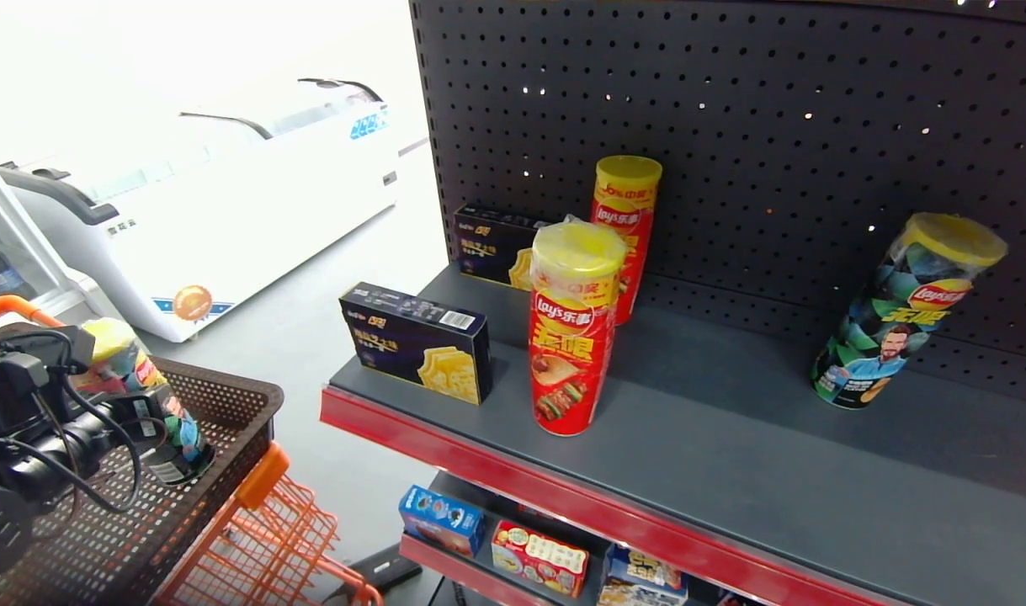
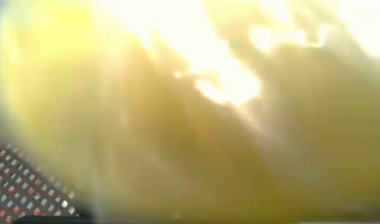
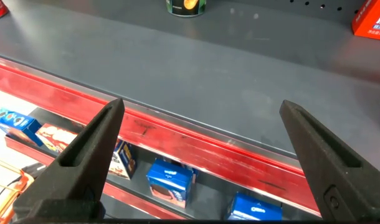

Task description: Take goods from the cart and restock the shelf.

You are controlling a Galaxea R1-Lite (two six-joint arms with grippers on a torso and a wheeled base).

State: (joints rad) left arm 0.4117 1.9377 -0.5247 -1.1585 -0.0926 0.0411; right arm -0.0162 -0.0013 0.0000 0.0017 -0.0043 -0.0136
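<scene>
A chip can (image 1: 146, 383) with a yellow lid and a colourful wrap leans in the cart's brown mesh basket (image 1: 235, 412). My left gripper (image 1: 151, 414) is closing on its side, with the yellow lid (image 2: 196, 118) right up against the wrist camera. The grey shelf (image 1: 731, 438) carries two red chip cans (image 1: 573, 337) (image 1: 624, 227), a green chip can (image 1: 895, 311) and two dark boxes (image 1: 416, 341) (image 1: 491, 244). My right gripper (image 3: 200, 106) hangs open over the shelf's red front edge (image 3: 196, 140), holding nothing.
The orange cart frame (image 1: 260, 539) stands left of the shelf. A white chest freezer (image 1: 226, 194) sits behind it across the floor. Blue and red boxes (image 1: 441, 518) (image 3: 171, 180) fill the lower shelf. A red box (image 3: 372, 18) stands on the shelf beyond the right gripper.
</scene>
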